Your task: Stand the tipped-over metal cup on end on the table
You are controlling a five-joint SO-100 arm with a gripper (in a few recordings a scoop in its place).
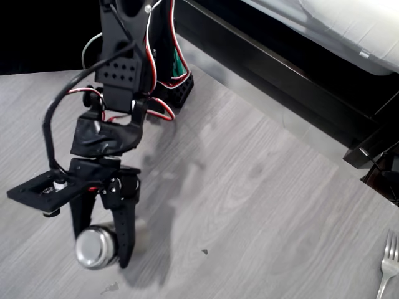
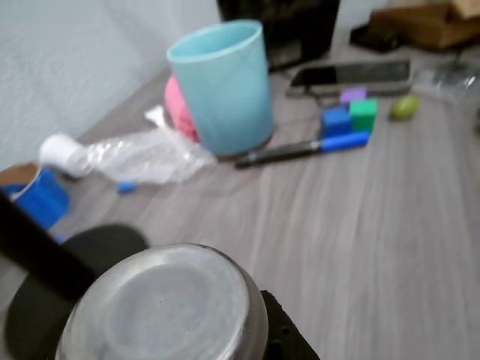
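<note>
Pinched between the two black fingers of the gripper (image 1: 105, 246), the metal cup (image 1: 96, 247) is at the lower left of the overhead view, over the grey wood-grain table (image 1: 249, 187), its round flat base turned up toward the camera. In the wrist view that base (image 2: 169, 307) sits low in the picture with a dark finger (image 2: 34, 255) on its left. Farther across the table stand a light-blue plastic cup (image 2: 223, 86), a crumpled clear bottle (image 2: 131, 156) with a white cap, a phone (image 2: 351, 76), a pen (image 2: 304, 150) and small blue and green blocks (image 2: 349, 118). A silver fork (image 1: 388, 265) lies at the lower right edge of the overhead view.
</note>
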